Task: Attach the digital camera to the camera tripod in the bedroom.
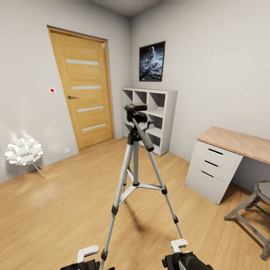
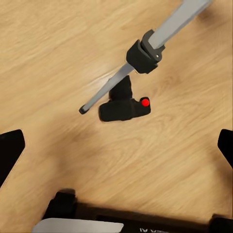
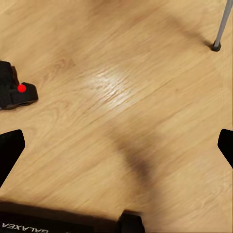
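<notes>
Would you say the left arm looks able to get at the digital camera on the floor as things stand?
Probably yes. The digital camera lies on the bare wooden floor ahead of the open left pincer; the camera tripod leg crossing just above it may hamper a straight descent.

The tripod stands on the floor in the middle of the room, directly before the robot. Behind it, in the far corner, is the shelf, and on the wall above the shelf hangs a picture. The door is to the left of the shelf. A lamp stands at the left wall. The desk is at the right, with a stool before it. The camera lies on the floor, just beside the foot of one tripod leg.
</notes>
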